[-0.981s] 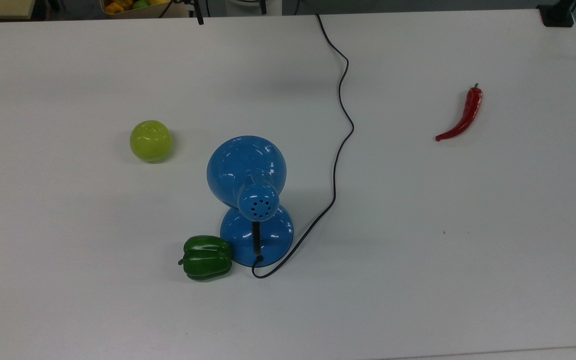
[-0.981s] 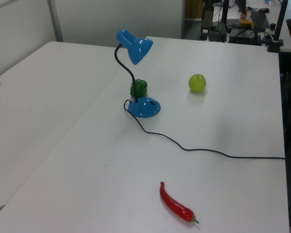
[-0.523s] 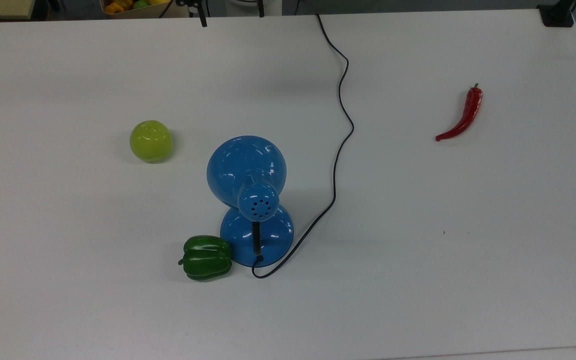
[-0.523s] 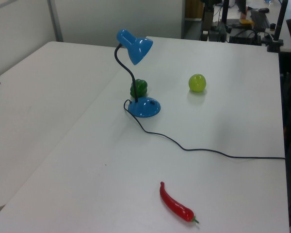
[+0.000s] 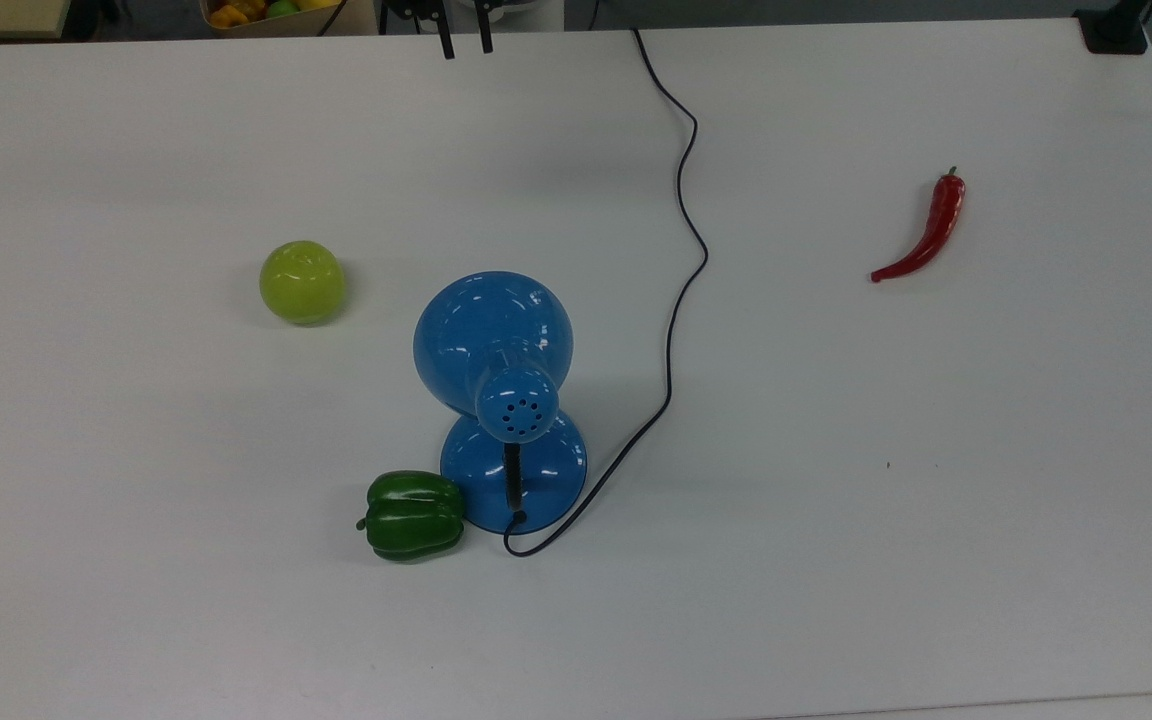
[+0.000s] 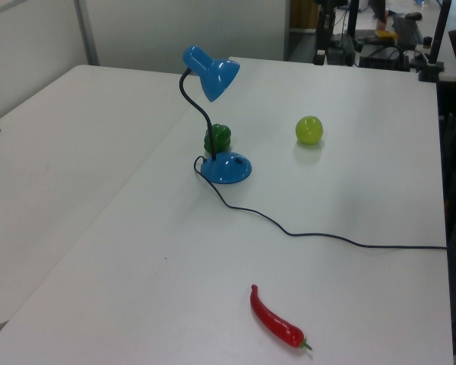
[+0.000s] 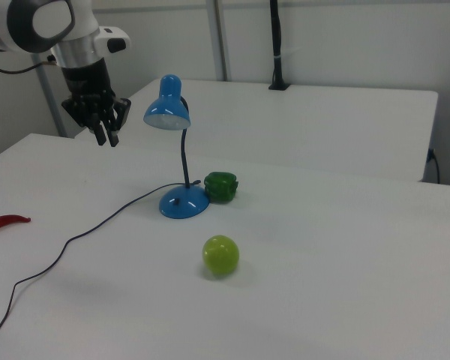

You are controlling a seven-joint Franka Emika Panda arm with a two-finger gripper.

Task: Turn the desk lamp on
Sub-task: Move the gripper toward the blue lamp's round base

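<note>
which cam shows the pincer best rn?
Right view: the pincer hangs in full sight with its wrist, fingers slightly apart, beside the desk lamp. Top view catches just its fingertips at the upper edge.

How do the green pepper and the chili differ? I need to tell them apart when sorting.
The green pepper is blocky and lobed; the chili is long, thin and curved. The pepper is dark green, the chili red. The pepper sits right against the lamp base; the chili lies alone, far off toward the top view's right. Both are glossy and rest on the table.

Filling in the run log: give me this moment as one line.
phase: approach | gripper: closing, empty, in the air away from desk lamp | lamp: upright, untouched | green pepper: beside the base
</note>
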